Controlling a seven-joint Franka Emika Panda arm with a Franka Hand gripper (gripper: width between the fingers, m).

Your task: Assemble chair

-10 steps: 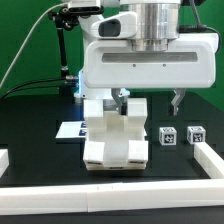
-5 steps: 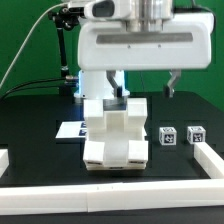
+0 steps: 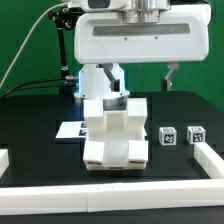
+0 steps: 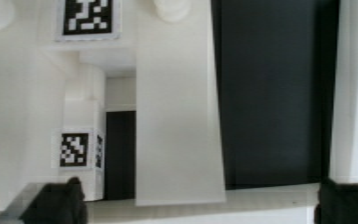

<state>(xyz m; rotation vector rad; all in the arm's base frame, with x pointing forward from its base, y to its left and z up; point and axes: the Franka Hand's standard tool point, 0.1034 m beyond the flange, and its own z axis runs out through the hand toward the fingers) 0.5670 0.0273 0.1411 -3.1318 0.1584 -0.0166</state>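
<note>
The gripper [image 3: 145, 82] holds its fingers wide apart, empty. Below them the chair [image 3: 115, 138] looks mostly built. Two small cubes [image 3: 168, 136] sit loose, not on yet.

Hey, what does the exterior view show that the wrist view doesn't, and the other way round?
Only the exterior view: the whole chair as built so far, two cubes on the exterior view's right of it, the marker board, the rail, and the open gripper over the chair.
Only the wrist view: a close look at the chair's panels, with two tags on them.
Both: the chair, the black table and the fingertips.
</note>
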